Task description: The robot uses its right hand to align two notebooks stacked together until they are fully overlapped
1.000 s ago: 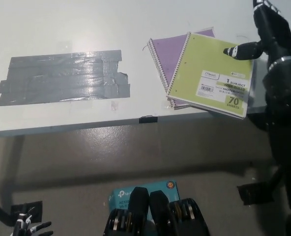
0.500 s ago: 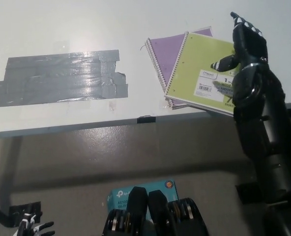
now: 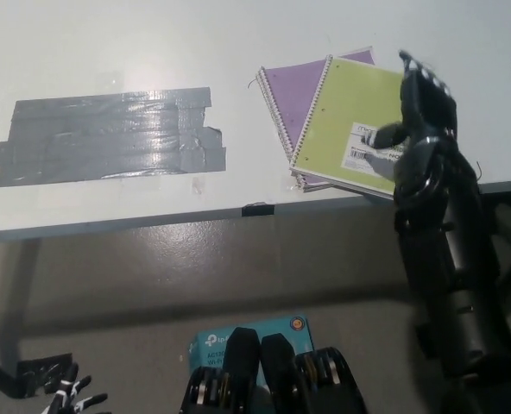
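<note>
Two notebooks on the white table point(image 3: 109, 43), near its front edge at the right: a green notebook point(image 3: 346, 116) lies tilted on a purple notebook point(image 3: 294, 90), leaving the purple cover exposed at the upper left. The black right hand point(image 3: 419, 103) is above the green cover's right part, fingers extended and holding nothing, one digit pointing left across the label. The black left hand point(image 3: 70, 398) hangs at the lower left, fingers spread. Grey tape point(image 3: 109, 138) covers the table's left.
</note>
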